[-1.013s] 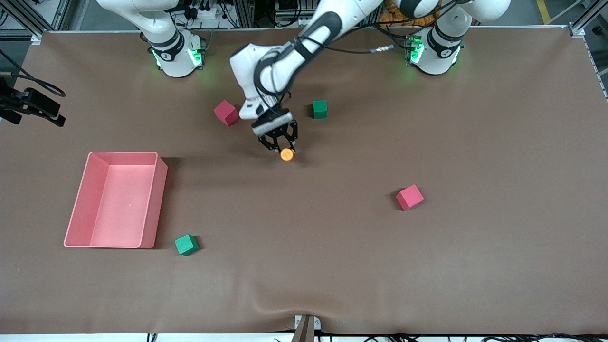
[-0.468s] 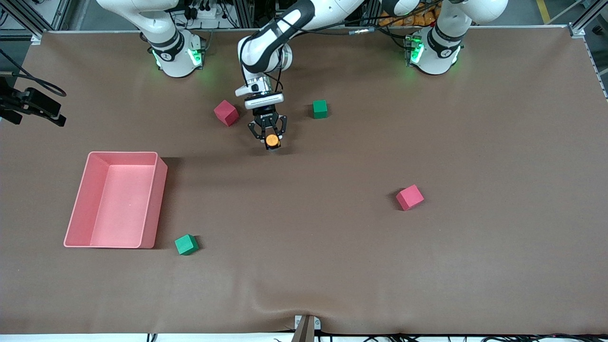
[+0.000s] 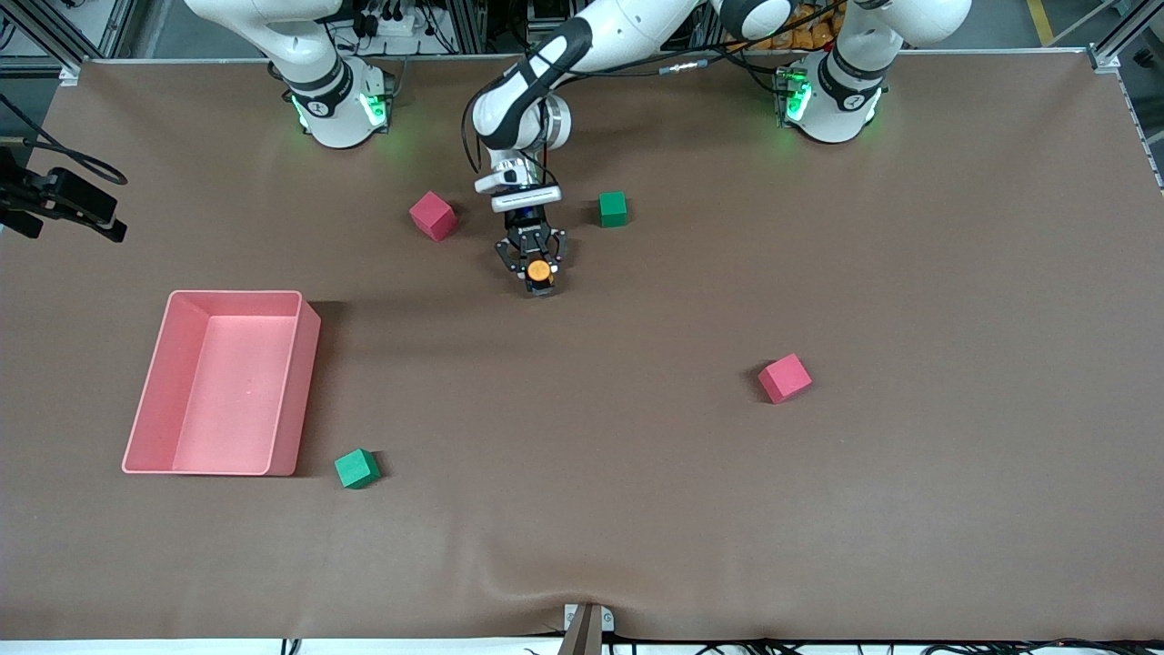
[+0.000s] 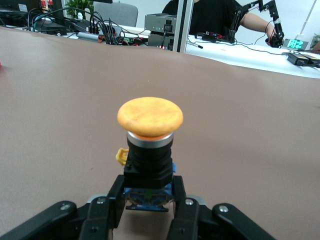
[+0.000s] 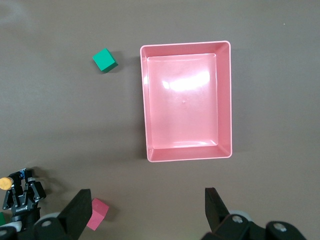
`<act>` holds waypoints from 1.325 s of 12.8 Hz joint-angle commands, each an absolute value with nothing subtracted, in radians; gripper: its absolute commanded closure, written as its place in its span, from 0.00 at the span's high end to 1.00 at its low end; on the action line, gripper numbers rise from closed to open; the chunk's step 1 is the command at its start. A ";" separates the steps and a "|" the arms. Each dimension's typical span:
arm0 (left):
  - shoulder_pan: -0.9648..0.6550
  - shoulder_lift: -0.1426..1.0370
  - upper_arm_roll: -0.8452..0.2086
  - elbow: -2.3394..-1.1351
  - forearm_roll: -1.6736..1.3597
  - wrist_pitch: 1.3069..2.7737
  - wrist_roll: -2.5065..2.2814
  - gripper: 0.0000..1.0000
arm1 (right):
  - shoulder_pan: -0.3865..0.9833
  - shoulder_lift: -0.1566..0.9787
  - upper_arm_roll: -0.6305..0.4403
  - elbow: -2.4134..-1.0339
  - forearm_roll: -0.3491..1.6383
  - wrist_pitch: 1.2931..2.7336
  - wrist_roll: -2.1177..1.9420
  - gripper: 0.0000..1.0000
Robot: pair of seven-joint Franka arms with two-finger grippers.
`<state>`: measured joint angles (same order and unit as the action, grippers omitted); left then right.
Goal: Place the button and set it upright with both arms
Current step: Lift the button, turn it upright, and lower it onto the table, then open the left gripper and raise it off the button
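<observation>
The button (image 3: pixel 539 269) has a round orange cap on a black body with a blue base. My left gripper (image 3: pixel 537 278) is shut on it, over the table between a pink cube and a green cube near the robots' bases. In the left wrist view the button (image 4: pixel 150 116) stands upright, cap up, with the fingers (image 4: pixel 186 212) clamped on its blue base; I cannot tell if it touches the table. My right gripper (image 5: pixel 147 212) is open and empty, high over the table beside the pink bin (image 5: pixel 186 154). It shows at the left edge of the front view. The right wrist view also shows the button (image 5: pixel 5 182).
A pink cube (image 3: pixel 433 216) and a green cube (image 3: pixel 613 208) flank the left gripper. Another pink cube (image 3: pixel 784 377) lies toward the left arm's end. The pink bin (image 3: pixel 296 391) and a green cube (image 3: pixel 356 468) lie toward the right arm's end.
My left arm swung its wrist round and carried the button farther from the front camera, then slightly toward the left arm's end. The button stays gripped. The cubes and bin have not moved.
</observation>
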<state>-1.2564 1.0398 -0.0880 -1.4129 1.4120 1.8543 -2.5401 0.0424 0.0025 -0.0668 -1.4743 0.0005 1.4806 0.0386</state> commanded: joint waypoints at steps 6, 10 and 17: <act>-1.270 1.062 -0.075 -1.402 1.433 1.844 -2.563 0.74 | 0.051 0.009 -0.077 -1.457 0.014 1.468 0.026 1.00; -1.272 0.988 -0.138 -1.390 1.283 1.827 -2.513 0.75 | 0.052 0.009 -0.077 -1.457 0.014 1.468 0.026 1.00; -1.270 0.689 -0.233 -1.365 0.812 1.684 -2.395 0.75 | 0.052 0.009 -0.078 -1.457 0.014 1.456 0.025 1.00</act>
